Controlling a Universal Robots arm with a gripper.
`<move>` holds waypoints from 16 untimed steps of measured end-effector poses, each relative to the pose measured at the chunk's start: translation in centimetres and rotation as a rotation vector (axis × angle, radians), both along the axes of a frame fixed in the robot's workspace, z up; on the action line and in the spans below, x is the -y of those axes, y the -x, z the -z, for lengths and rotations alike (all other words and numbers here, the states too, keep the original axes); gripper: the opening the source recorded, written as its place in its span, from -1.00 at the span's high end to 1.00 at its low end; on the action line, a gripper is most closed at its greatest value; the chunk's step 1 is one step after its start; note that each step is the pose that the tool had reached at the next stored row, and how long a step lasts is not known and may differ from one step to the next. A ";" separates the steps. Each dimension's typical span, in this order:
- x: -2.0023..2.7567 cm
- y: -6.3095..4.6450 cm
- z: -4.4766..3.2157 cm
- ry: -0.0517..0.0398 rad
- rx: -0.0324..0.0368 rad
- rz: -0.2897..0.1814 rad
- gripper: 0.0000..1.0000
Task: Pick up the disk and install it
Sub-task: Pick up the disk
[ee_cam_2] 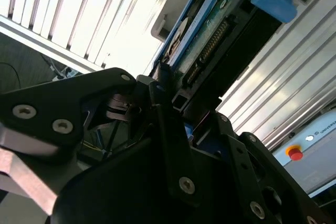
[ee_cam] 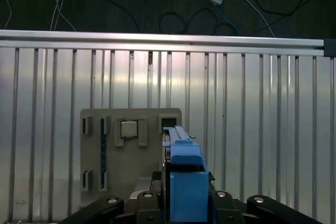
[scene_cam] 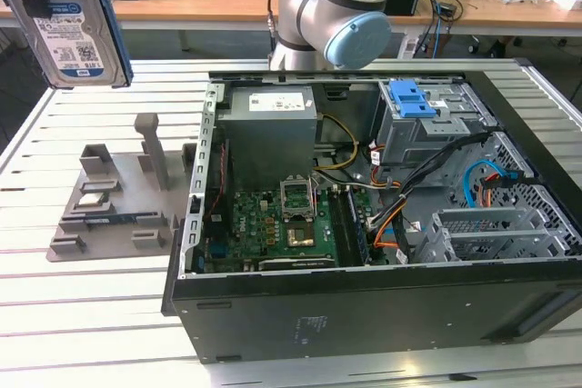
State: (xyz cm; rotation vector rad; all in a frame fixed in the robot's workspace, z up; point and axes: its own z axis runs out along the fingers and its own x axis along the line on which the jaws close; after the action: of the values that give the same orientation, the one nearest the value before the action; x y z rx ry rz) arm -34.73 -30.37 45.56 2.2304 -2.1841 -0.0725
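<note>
Nearest in the exterior view is the dark side wall of the open computer case, which lies on the slatted metal table. Inside it, a green motherboard sits toward the near side. The grey power supply box is behind the motherboard, and the metal drive cage, with a blue clip on top, is further to the exterior view's right. To the exterior view's left of the case, just beside it, a grey fixture tray rests on the table. It has upright posts and carries a small square silver part. Farther back on that side the disk hangs in the air, well above the table and well apart from the case. It is tilted, with its labelled silver face toward the camera and the blue carrier along its edge. In the second wrist view the gripper has its black fingers clenched on one end of the disk, so the disk is clear of any support. The first wrist view looks along the disk's blue edge, with the fixture tray and the table slats beyond it. Farthest back in the exterior view are the robot arm and, behind it, a wooden desk strewn with cables
</note>
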 end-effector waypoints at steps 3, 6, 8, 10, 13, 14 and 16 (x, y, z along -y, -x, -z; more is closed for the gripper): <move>0.00 0.0 -0.70 0.0000 -0.0001 0.000 0.26; 0.00 0.0 -1.43 0.0000 0.0000 0.000 0.26; 0.00 0.0 -1.83 0.0000 -0.0001 0.000 0.26; 0.00 0.0 -2.18 0.0000 0.0000 0.000 0.26; 0.00 0.0 -2.90 0.0000 0.0000 0.000 0.26; 0.00 0.0 -3.06 0.0000 -0.0001 0.000 0.26; 0.00 0.0 -3.40 0.0000 -0.0001 0.000 0.26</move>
State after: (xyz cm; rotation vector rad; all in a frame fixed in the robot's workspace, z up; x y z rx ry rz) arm -34.73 -30.36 48.97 2.2304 -2.1840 -0.0726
